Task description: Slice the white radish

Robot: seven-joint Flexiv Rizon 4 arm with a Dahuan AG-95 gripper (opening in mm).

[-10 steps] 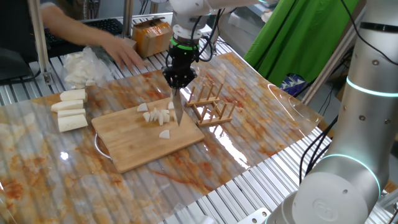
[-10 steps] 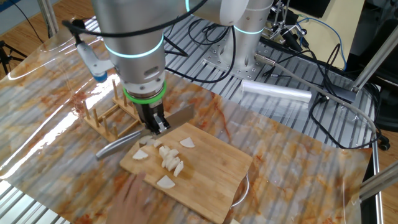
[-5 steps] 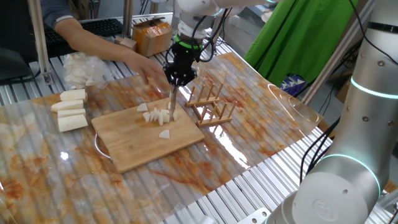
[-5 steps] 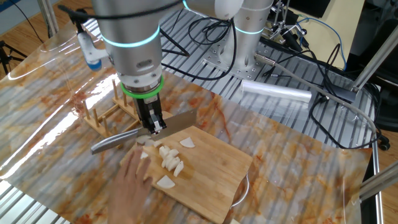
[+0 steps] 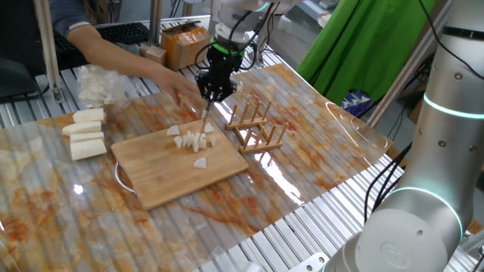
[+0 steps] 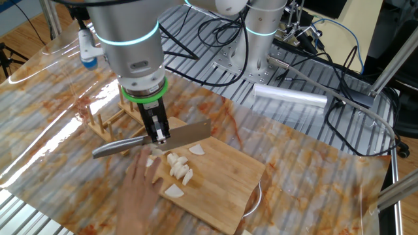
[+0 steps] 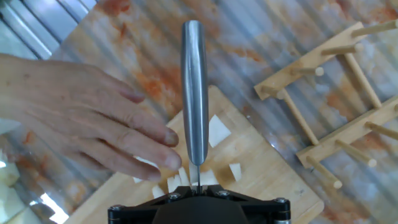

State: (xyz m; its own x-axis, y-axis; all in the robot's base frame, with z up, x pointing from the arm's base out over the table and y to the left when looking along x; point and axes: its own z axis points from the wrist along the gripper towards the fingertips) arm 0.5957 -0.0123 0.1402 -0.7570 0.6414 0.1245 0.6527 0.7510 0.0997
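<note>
While the gripper (image 6: 159,135) is clamping the knife (image 6: 176,136), the white radish (image 5: 194,141) is lying sliced on the cutting board; slicing looks nearly finished.

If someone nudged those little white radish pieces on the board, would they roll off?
Probably not: the radish pieces look like flat-sided chunks lying on the level cutting board, so they'd likely slide. Being small, they look light, and fresh-cut faces may be slippery.
</note>
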